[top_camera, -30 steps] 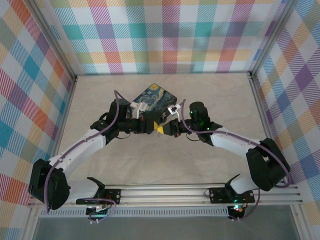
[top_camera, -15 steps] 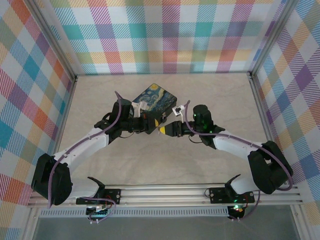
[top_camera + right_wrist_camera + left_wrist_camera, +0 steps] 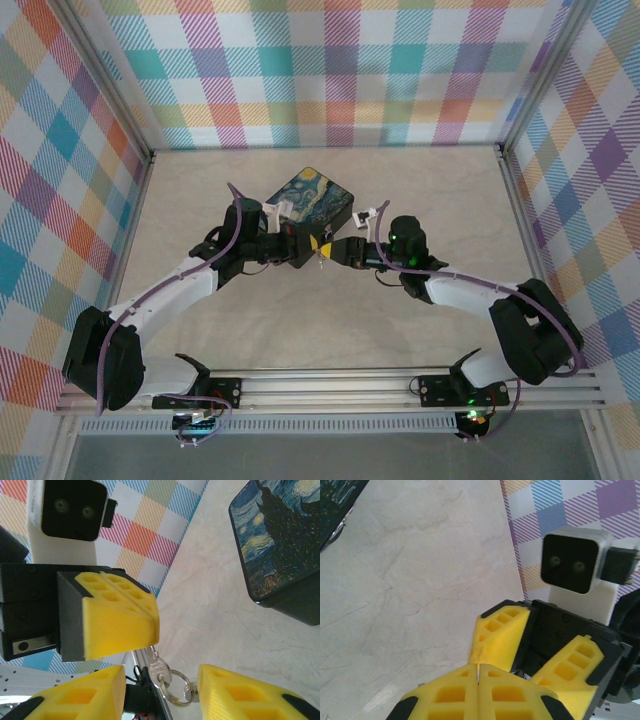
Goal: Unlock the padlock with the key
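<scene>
My right gripper has just let go. Its yellow fingers were clamped a second ago and now stand spread, one on each side of the small flat silvery metal key without touching it. I backed off briefly and have come in again, so I take this as a change of grip for turning the key, not as giving up.

The key hangs between my right fingertips with its thin wire ring dangling below the head. Its blade runs up to the underside of my left gripper, just beyond. That gripper's fingers are pressed tight together, and the key seems to hang from them. What exactly they pinch I cannot tell. The padlock I cannot make out either — if it is there, it is hidden in that pinch.

Farther off, apart from both grippers, the dark box with the blue-and-yellow swirled lid sits on the pale marbled table.
</scene>
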